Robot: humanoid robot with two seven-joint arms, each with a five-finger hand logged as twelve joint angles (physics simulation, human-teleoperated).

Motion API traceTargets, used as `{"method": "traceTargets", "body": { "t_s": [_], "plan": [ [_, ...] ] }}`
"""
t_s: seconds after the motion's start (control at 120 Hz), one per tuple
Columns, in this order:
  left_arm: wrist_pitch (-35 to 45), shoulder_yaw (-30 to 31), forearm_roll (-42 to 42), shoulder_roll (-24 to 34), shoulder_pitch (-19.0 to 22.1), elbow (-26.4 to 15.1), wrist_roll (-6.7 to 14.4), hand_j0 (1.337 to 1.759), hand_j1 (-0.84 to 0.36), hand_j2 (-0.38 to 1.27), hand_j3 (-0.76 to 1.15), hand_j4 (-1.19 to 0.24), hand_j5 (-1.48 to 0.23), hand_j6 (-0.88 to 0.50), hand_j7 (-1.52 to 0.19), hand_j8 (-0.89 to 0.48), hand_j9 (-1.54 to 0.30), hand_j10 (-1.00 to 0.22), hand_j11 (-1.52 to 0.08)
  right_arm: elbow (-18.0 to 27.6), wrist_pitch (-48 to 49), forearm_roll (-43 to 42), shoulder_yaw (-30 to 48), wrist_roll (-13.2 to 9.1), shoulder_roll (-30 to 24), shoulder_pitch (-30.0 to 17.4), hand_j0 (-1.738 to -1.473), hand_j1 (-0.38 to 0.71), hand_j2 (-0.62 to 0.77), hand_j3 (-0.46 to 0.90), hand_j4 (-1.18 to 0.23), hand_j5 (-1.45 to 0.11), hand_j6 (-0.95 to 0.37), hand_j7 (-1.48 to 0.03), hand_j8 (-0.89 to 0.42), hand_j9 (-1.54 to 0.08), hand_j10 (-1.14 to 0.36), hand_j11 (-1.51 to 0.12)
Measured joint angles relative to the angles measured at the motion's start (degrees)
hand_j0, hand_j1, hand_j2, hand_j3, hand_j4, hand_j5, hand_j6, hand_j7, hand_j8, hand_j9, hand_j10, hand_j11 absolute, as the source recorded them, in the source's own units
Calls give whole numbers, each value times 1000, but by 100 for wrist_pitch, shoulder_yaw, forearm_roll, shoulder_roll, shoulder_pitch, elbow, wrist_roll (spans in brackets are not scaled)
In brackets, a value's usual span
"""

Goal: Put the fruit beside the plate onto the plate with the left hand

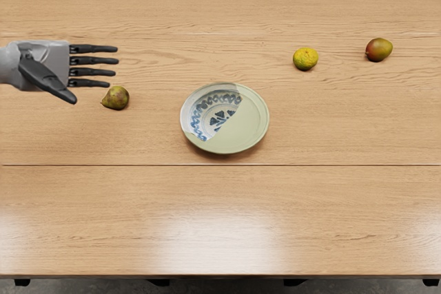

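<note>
Head view: olive-green pear near plate; left hand fingers spread, holding nothing.

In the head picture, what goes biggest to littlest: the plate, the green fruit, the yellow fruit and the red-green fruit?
1. The plate, clearly largest.
2. The green fruit, red-green fruit and yellow fruit look about alike. Two sit farther from the camera, so I won't rank them.

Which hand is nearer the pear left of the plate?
Left. The left hand is just up and left of the pear, fingers spread, apart from it. The right hand is not in view.
</note>
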Motion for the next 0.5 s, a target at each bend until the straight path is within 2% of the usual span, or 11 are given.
{"method": "traceTargets", "body": {
  "t_s": [0.1,0.225,0.342,0.5],
  "plan": [
    [0,0,-16,75,1,-185,-3,1658,328,3,0,-16,-22,-16,-22,-16,-22,-16,-22,0,3,-2,-5,3,0,0,-1658,-349,0,0,0,0,0,0,0,0,0,0],
    [0,-6,81,-115,-45,-265,0,1658,327,3,0,-17,-24,-17,-24,-17,-24,-17,-24,0,4,-7,-10,5,0,0,-1658,-349,0,0,0,0,0,0,0,0,0,0],
    [0,-72,656,-399,-180,-288,2,1658,313,6,0,-29,-39,-28,-39,-28,-39,-29,-39,0,8,-9,-12,6,0,0,-1658,-349,0,0,0,0,0,0,0,0,0,0],
    [1,-188,1849,-726,-501,-302,46,1658,295,9,0,-45,-58,-44,-58,-44,-58,-45,-58,2,11,-9,-20,6,0,0,-1658,-349,0,0,0,0,0,0,0,0,0,0]
  ]
}}
